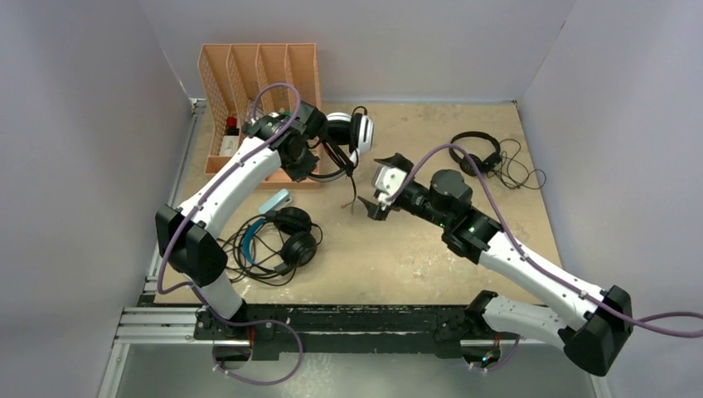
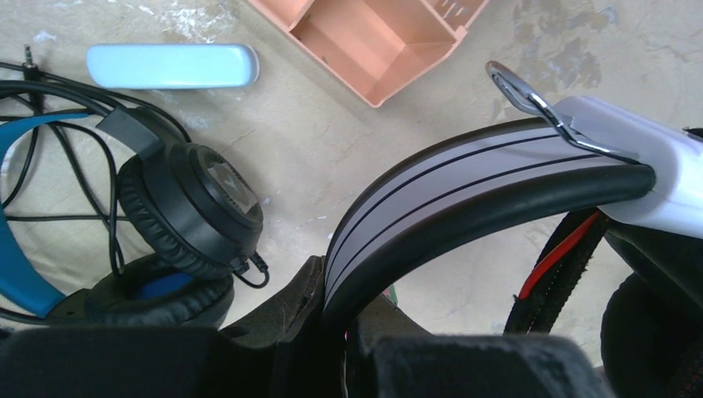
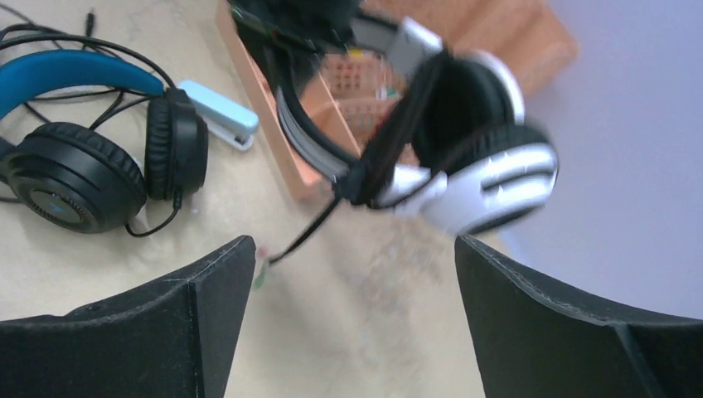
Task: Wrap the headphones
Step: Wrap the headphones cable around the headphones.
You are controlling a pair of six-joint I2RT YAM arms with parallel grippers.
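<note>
My left gripper [image 2: 352, 290] is shut on the grey-striped headband [image 2: 464, 182] of the white-and-black headphones [image 1: 352, 133], holding them up beside the organizer. Their thin black cable [image 1: 352, 186] hangs down, and its plug end [image 3: 286, 247] lies just off my right gripper's left finger [image 3: 207, 290]. My right gripper [image 3: 356, 257] is open, nothing between its fingers, and sits right of the cable at mid-table [image 1: 380, 189]. The blue-headband headphones [image 1: 282, 236] lie at the front left with their cable loose around them. The slim all-black headphones [image 1: 481, 153] lie at the back right, cable spread out.
An orange slotted file organizer [image 1: 257, 75] stands at the back left, close behind the left gripper. A light-blue stapler-like object [image 1: 275, 201] lies between the organizer and the blue headset. Grey walls enclose the table on three sides.
</note>
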